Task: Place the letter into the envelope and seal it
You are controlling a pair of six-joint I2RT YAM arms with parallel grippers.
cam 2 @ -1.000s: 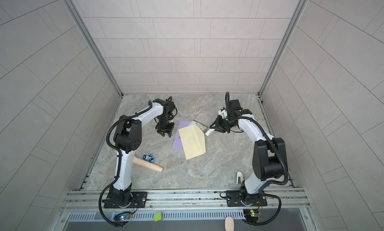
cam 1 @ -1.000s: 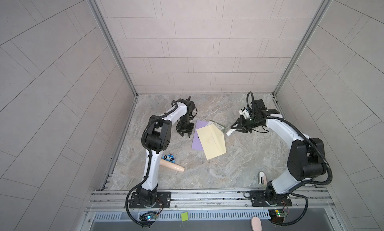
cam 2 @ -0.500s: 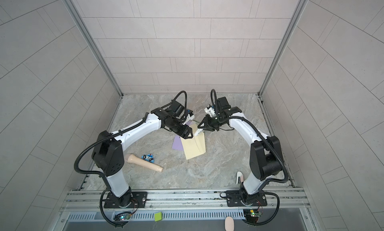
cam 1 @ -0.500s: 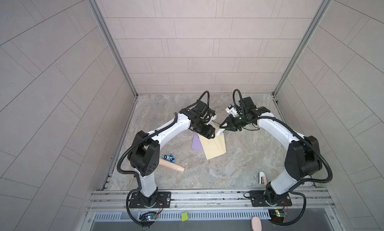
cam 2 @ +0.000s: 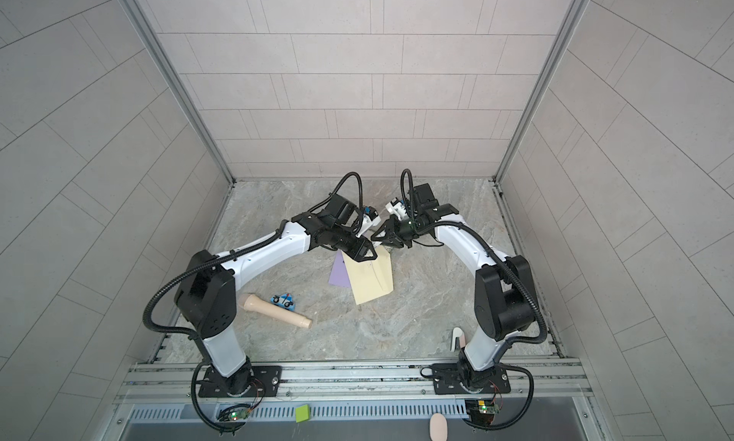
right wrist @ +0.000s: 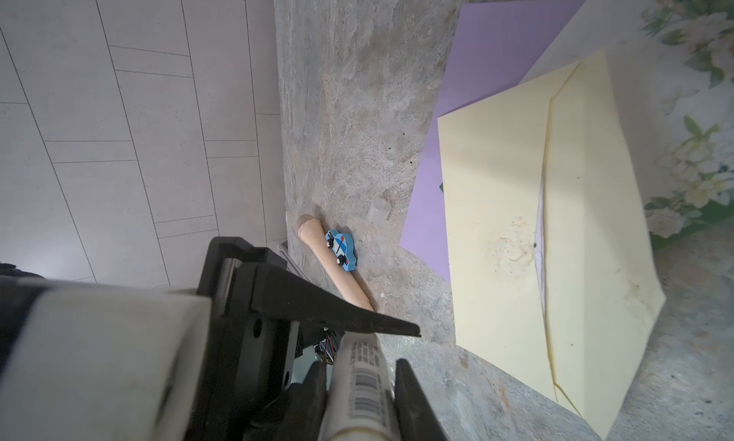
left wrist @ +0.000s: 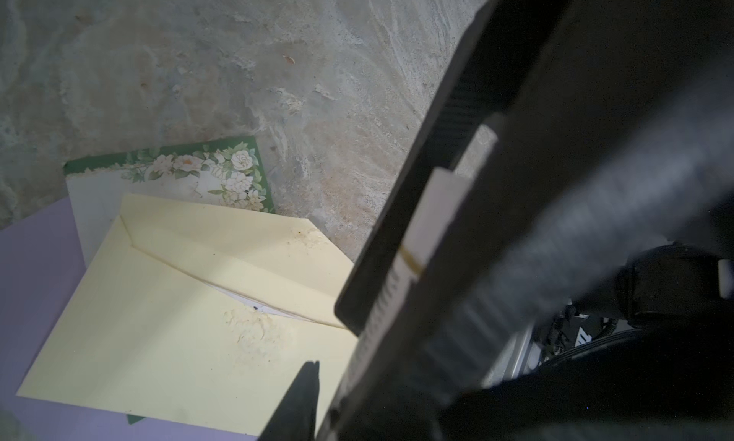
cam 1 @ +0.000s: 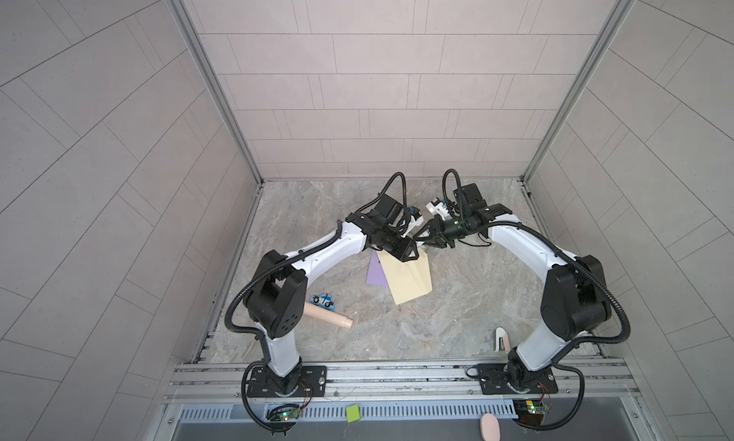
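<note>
The yellow envelope (cam 1: 409,280) lies on a purple sheet (cam 1: 375,274), flap folded down, and a white edge of the letter (left wrist: 270,310) shows under the flap. Just behind, the right gripper (cam 1: 422,240) is clamped on a glue stick (right wrist: 357,379). The left gripper (cam 1: 413,255) is beside it, and I cannot tell how its jaws stand.

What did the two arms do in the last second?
The left hand swung from left of the envelope to over its far end, meeting the right hand, which moved inward holding a glue stick. The envelope and purple sheet stayed put.
</note>
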